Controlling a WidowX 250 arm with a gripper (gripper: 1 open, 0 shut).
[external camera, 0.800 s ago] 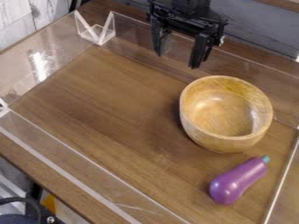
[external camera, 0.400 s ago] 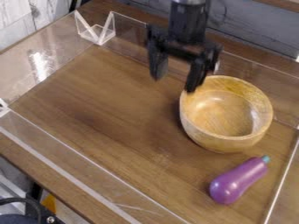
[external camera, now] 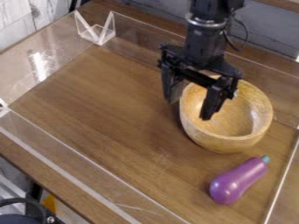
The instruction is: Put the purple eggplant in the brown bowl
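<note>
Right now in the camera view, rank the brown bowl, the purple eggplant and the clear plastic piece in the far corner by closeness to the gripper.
1. brown bowl: the open gripper overlaps its left rim.
2. purple eggplant: near right corner of the table.
3. clear plastic piece: far left corner.

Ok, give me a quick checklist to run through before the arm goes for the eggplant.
1. Gripper jaws open: ok, fingers spread wide.
2. Gripper empty: ok, nothing between the fingers.
3. Purple eggplant reachable: ok, lying free on the table near the front right, nothing on top of it.
4. Gripper lined up over the eggplant: not ok, it hangs at the brown bowl's left rim.
5. Brown bowl ready: ok, upright and empty.
6. Clearance between eggplant and bowl: ok, they lie apart.
</note>
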